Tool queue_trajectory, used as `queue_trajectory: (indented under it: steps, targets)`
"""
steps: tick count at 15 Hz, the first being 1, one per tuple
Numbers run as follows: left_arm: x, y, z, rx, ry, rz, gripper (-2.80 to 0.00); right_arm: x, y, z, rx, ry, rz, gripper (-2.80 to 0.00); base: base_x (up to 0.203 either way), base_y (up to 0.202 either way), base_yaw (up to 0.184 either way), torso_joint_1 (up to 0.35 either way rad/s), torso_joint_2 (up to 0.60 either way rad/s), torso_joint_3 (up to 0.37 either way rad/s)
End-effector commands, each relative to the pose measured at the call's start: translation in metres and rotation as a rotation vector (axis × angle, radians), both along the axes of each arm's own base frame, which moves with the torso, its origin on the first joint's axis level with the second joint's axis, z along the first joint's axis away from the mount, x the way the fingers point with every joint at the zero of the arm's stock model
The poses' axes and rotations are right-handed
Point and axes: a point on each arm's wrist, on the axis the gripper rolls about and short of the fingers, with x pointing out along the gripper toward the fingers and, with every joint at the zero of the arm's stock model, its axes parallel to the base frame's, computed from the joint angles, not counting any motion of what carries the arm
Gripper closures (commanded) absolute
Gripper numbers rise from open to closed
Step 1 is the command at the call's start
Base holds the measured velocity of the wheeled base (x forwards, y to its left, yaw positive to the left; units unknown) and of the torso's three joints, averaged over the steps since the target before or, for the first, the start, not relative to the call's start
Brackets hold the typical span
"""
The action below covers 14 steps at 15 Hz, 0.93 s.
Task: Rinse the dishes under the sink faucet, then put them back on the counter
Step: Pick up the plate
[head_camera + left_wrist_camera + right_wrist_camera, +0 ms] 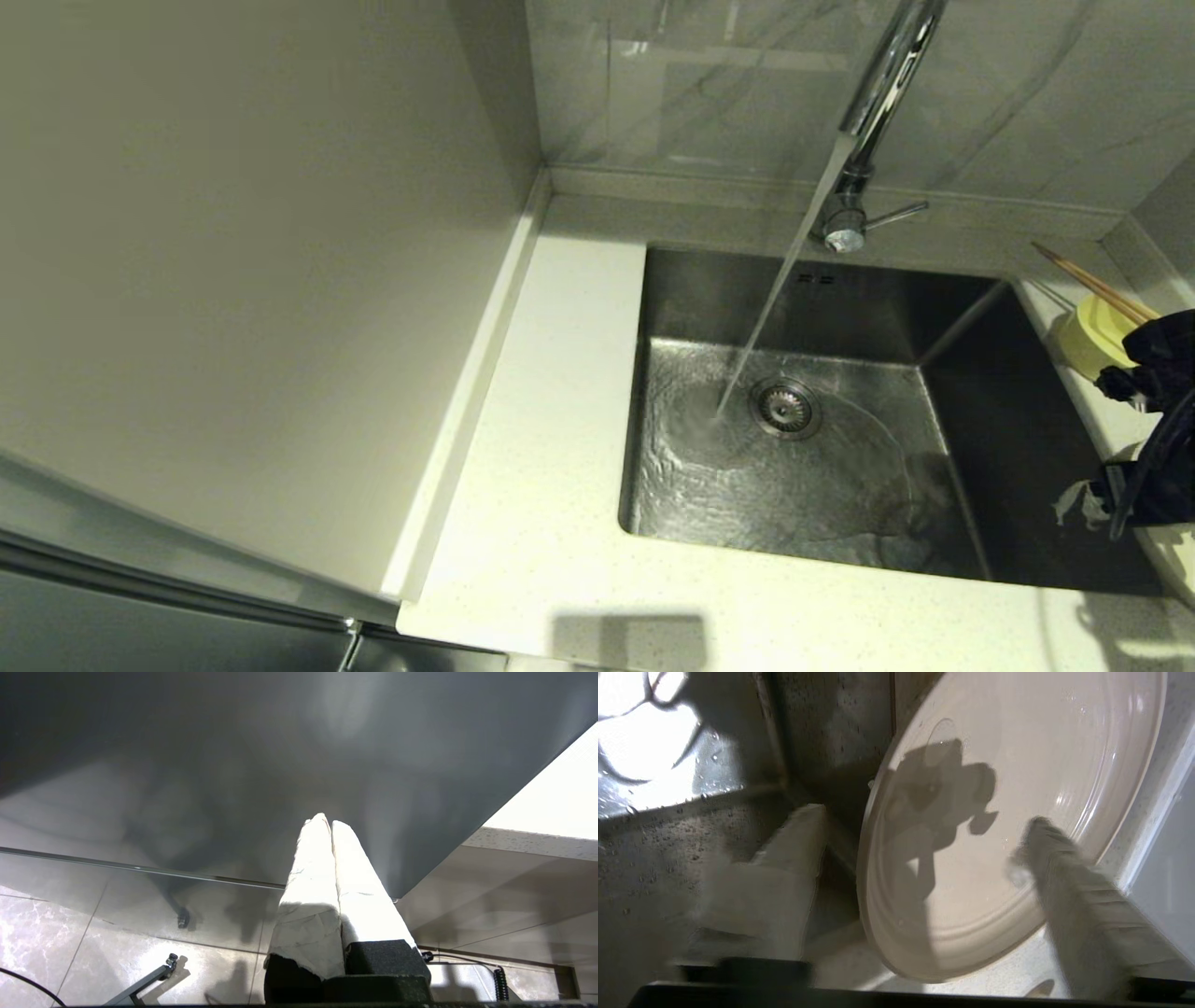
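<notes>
The chrome faucet (pixel 878 103) pours a slanting stream into the steel sink (pixel 709 299), and the water lands left of the drain strainer (pixel 786 408). On the counter right of the sink stands the pale-yellow bowl (pixel 1088 341) with the brown chopsticks (pixel 1092 285) resting across it. The cream plate (pixel 1017 742) lies wet on the counter, its rim reaching over the sink's edge. My right gripper (pixel 924 819) is open astride that rim: one finger (pixel 784 858) hangs over the sink wall, the other (pixel 1073 882) is above the plate's face. In the head view my right arm (pixel 1153 420) hides the plate.
The white speckled counter (pixel 560 373) runs left of and in front of the sink, bounded on the left by a plain beige wall panel (pixel 233 280). My left gripper (pixel 327 821) is parked above counter height beside the cabinet front, above the tiled floor.
</notes>
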Motion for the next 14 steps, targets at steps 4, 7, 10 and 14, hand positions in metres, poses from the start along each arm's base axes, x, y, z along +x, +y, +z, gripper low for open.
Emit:
queue_trajectory:
  steps: [4, 7, 10, 14]
  targets:
    - [0.000, 0.000, 0.000, -0.001, -0.002, 0.001, 0.00, -0.002, -0.001, -0.004, -0.007, 0.028, 0.012, 0.00, 0.000, 0.000, 0.000, 0.000, 0.00, 0.000]
    - [0.000, 0.000, 0.000, -0.001, -0.002, 0.001, 0.00, -0.005, 0.000, -0.005, -0.006, 0.033, 0.010, 0.00, 0.000, 0.000, 0.000, 0.000, 0.00, 0.000]
    - [0.000, 0.000, 0.000, -0.001, -0.002, 0.001, 0.00, -0.006, 0.000, 0.001, -0.012, 0.008, 0.013, 0.00, 0.000, 0.000, 0.000, 0.000, 0.00, 0.000]
    - [0.000, 0.000, 0.000, -0.001, -0.002, 0.001, 0.00, -0.019, 0.003, 0.014, -0.035, -0.019, 0.038, 0.00, 0.000, 0.000, 0.000, 0.000, 0.00, 0.000]
